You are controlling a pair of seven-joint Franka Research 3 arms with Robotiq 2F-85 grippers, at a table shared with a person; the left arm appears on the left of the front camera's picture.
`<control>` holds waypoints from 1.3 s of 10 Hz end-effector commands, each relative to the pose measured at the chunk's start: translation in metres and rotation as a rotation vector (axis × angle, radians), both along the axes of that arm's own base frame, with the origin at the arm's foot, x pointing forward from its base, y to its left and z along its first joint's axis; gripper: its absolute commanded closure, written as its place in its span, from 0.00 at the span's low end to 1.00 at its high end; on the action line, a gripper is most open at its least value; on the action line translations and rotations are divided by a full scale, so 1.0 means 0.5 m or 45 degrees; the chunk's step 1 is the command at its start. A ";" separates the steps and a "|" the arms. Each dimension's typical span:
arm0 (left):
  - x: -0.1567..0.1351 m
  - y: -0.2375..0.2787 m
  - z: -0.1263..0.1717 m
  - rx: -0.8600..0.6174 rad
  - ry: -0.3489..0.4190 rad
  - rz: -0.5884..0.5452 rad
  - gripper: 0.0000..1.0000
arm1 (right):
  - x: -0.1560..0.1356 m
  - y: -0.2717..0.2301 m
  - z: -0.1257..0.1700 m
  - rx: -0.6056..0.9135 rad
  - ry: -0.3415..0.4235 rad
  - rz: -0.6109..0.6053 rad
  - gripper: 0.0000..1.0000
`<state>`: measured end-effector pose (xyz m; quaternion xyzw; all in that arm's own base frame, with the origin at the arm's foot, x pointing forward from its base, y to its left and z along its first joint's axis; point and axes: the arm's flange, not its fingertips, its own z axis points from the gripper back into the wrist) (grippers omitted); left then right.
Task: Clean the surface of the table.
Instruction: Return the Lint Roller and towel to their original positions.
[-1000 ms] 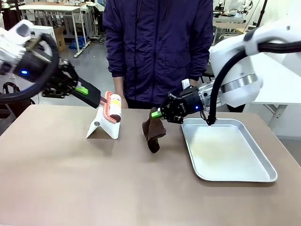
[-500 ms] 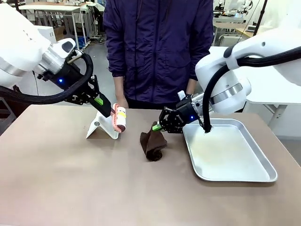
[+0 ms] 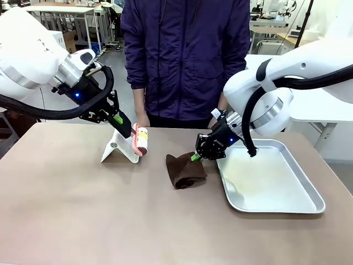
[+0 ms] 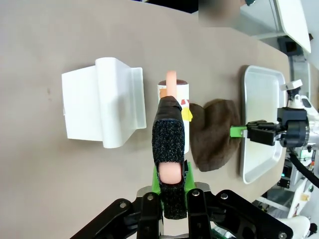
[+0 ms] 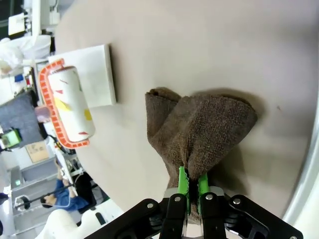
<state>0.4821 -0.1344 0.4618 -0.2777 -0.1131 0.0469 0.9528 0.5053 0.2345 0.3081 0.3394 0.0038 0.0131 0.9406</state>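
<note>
The broad, matte brownish-tan surface [image 3: 83,221] spread bare across the near side of the front view. Toward the middle, a crumpled dark brown terry cloth [image 3: 186,170] lay on it, just left of a shiny rectangular metal tray [image 3: 300,207] that sat on the surface's right part. The right gripper [image 3: 195,157] reached down at the cloth's right edge, its jaws pinched together on a fold of it, as the right wrist view showed [image 5: 191,185]. Farther left and back stood a white plastic wedge-shaped holder [image 3: 117,150]. Just beside its top, the left gripper [image 3: 130,134] had its jaws clamped on the salmon-pink handle of a lint roller with a white roll [image 3: 142,140], held above the surface. Beyond the far edge stood a person in a dark purple jacket [image 3: 185,55].
</note>
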 end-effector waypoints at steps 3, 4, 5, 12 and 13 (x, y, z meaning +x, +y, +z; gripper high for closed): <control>-0.009 -0.001 -0.003 0.006 0.002 0.000 0.81 | 0.003 -0.003 0.006 0.008 -0.012 -0.025 0.93; -0.009 -0.001 -0.003 0.006 0.002 0.000 0.81 | 0.003 -0.003 0.006 0.008 -0.012 -0.025 0.93; -0.009 -0.001 -0.003 0.006 0.002 0.000 0.81 | 0.003 -0.003 0.006 0.008 -0.012 -0.025 0.93; 0.065 0.008 -0.019 0.092 0.080 0.083 0.81 | 0.003 -0.003 0.006 0.008 -0.012 -0.025 0.93; 0.073 0.006 -0.024 0.102 0.076 0.090 0.81 | 0.003 -0.003 0.006 0.008 -0.012 -0.025 0.93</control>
